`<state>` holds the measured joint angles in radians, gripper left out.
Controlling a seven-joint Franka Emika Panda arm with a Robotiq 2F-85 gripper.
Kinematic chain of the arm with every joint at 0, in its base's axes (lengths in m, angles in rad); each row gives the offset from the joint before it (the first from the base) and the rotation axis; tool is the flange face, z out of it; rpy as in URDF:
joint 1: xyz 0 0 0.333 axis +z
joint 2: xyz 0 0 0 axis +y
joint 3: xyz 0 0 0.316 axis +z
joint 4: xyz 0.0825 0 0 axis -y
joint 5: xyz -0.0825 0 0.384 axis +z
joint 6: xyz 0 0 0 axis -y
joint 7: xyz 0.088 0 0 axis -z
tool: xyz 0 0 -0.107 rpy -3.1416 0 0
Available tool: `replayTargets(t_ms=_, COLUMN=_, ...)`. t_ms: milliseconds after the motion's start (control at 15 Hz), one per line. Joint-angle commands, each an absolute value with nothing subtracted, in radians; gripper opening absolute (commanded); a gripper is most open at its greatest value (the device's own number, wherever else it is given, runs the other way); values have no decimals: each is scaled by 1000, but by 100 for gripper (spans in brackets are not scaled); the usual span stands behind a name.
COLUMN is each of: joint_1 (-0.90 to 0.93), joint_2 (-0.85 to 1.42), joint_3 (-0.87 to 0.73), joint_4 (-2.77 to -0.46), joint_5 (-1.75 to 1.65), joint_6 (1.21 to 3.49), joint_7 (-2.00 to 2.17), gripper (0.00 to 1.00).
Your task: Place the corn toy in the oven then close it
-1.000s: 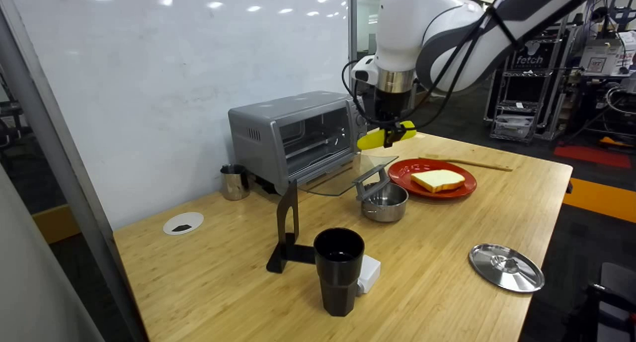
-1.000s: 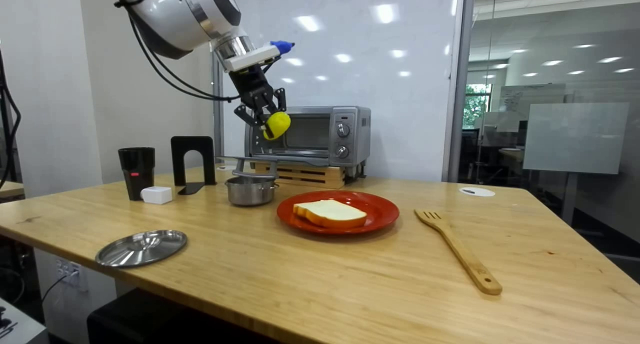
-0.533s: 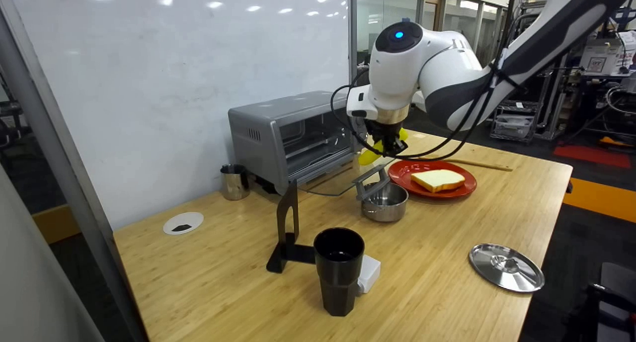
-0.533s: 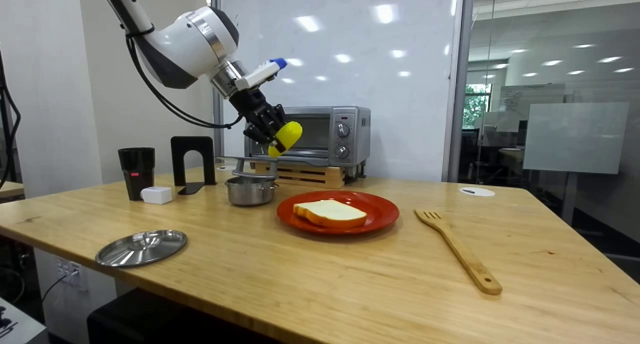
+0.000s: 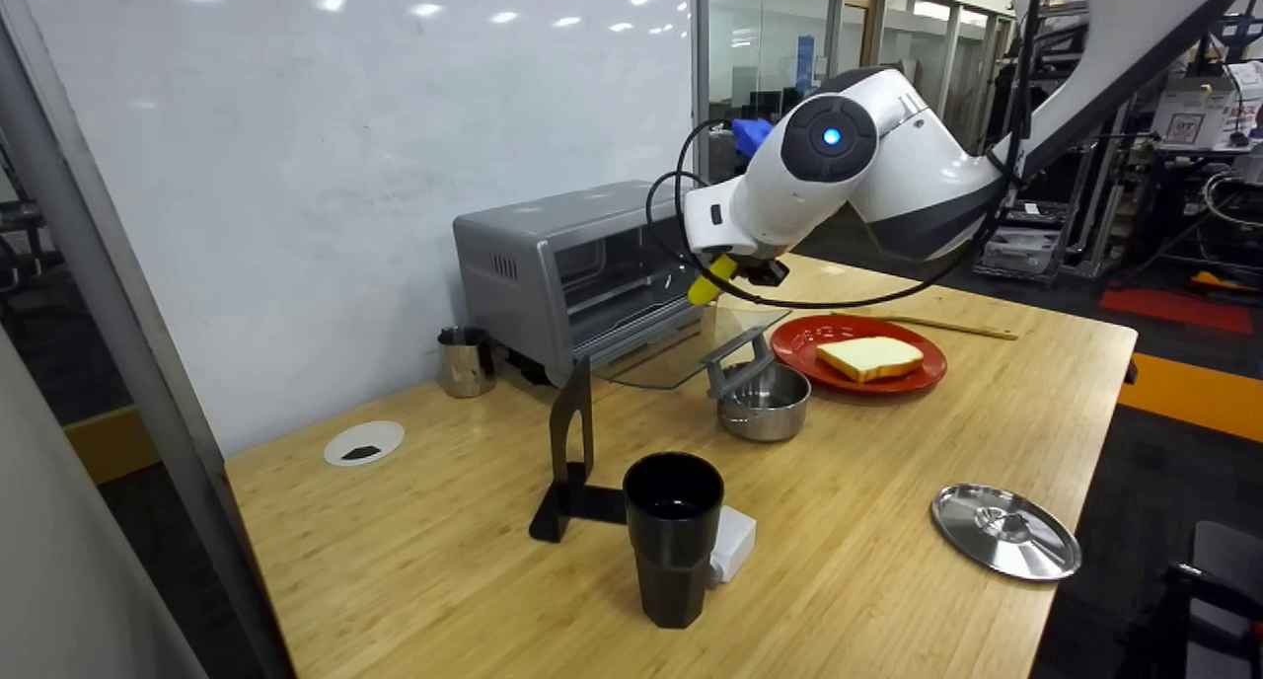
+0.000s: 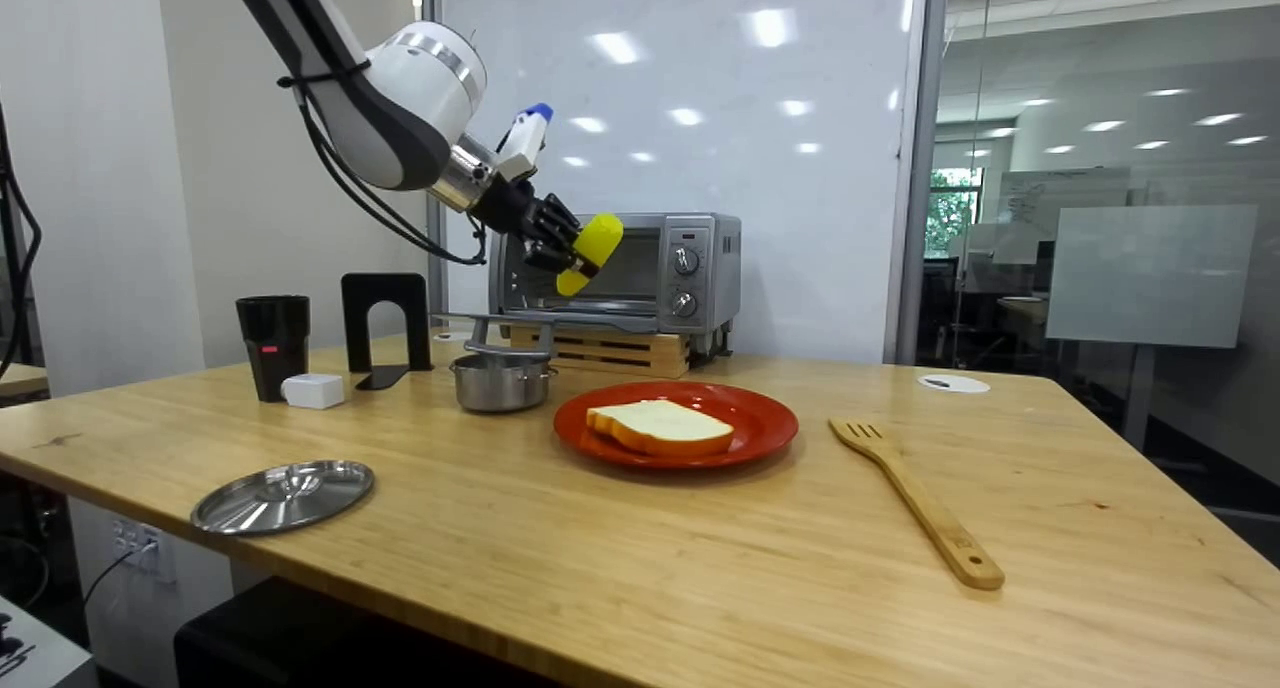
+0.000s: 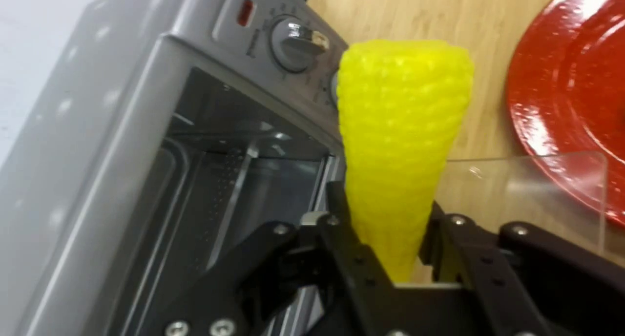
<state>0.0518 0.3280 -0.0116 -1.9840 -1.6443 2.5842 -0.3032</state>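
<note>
Jaws clamped on elongated bright-yellow corn toy point(image 7: 403, 145), in front of boxy silver-grey metal oven point(image 5: 513, 284), flat glass door point(image 5: 681, 353) down. Oven's dark lettering point(image 7: 253, 43) too blurred to read.

The wrist view's edges crop the oven point(image 7: 132, 131) and red plate point(image 7: 552, 77), while the corn toy point(image 7: 403, 131) partly hides a knob point(image 7: 334, 87).

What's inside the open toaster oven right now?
The wrist view shows metal rods inside the toaster oven; the corn toy is outside, held in the claw. Whatever part the claw covers in that view can't be seen.
</note>
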Motion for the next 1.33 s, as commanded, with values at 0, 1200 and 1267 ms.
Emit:
replayTargets(t_ms=0, joint_1=59, joint_2=378, joint_3=-34, joint_4=-1886, joint_5=-1924, joint_6=2621, joint_7=-36, gripper=9)
replayTargets(t_ms=1200, joint_1=-23, joint_2=507, joint_3=70, joint_4=-1773, joint_5=-2284, joint_6=2566, joint_7=494, gripper=9)
replayTargets(t_ms=1267, joint_1=-28, joint_2=519, joint_3=73, joint_4=-1757, joint_5=-2286, joint_6=2567, joint_7=490, gripper=9)
